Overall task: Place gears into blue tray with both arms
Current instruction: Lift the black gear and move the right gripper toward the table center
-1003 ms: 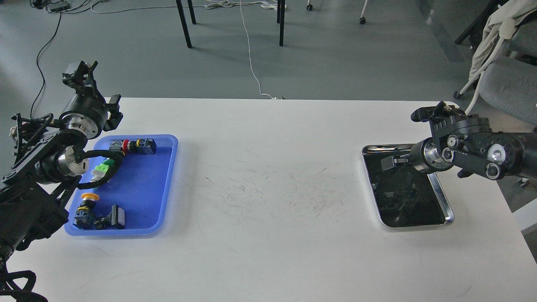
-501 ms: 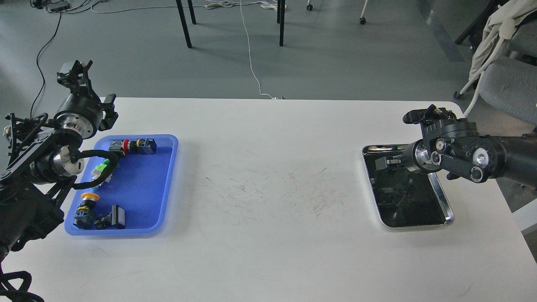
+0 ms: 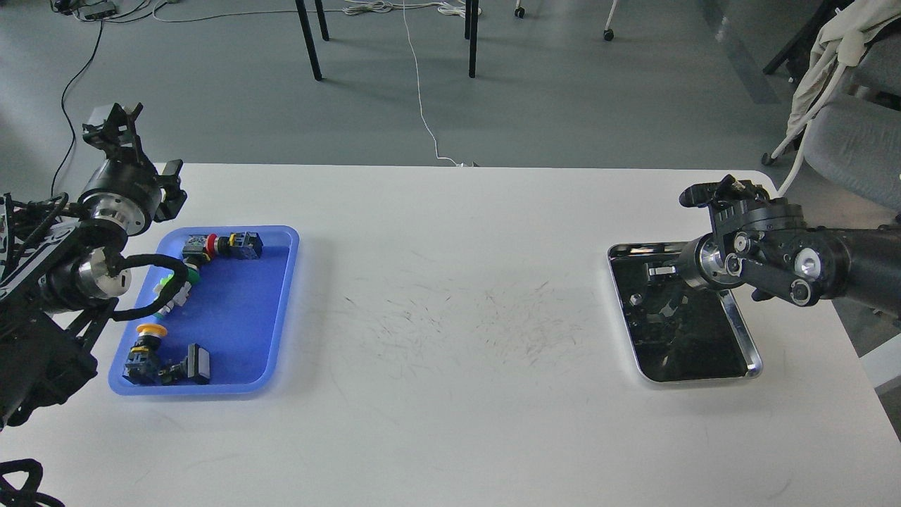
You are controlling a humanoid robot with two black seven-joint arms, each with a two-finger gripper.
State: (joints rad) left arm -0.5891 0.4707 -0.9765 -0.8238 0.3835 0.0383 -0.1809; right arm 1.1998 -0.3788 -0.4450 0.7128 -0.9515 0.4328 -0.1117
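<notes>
Left arm by blue tray, right arm dipped over steel tray

Since a second ago: left gripper (image 3: 112, 123) barely moved, still by the blue tray (image 3: 243, 317); right gripper (image 3: 714, 191) shifted little, hanging by the steel tray (image 3: 739, 331). Fingers on both too dark to say apart or together. No gears made out anywhere, so no facing or long axis to report; blue tray long side running near-to-far. Looks like a right-hand pick under way, nothing delivered

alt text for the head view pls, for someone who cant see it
A white table holds a blue tray of push-button switches at left and a shiny steel tray at right. The left gripper is raised behind the blue tray; the right gripper reaches over the steel tray.
</notes>
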